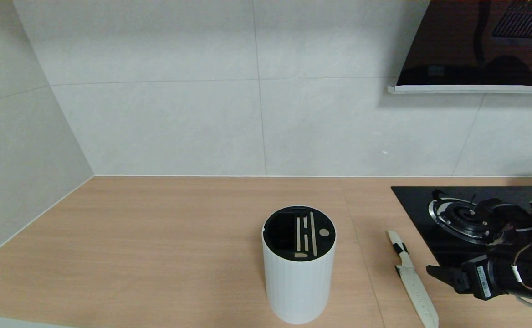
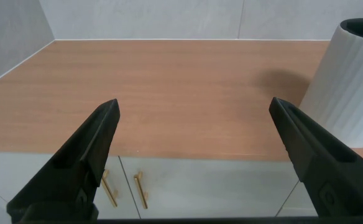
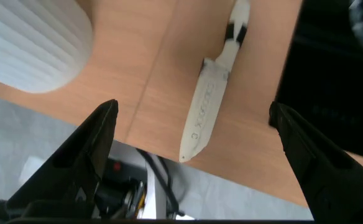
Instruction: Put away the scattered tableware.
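The knife lies ahead of my right claw, whose jaws are spread wide with nothing between them. I judge the best grasp is across the handle (the banded end, farther from me), jaws square to it. Then I can swing it blade-down toward a slot in the holder. The knife rests to the holder's right, apart from it, with its blade tip at the counter front edge, so a nudge could tip it off. The stove hems in the far side. There is open wood to the holder's left, where my left claw hangs, also spread and empty.
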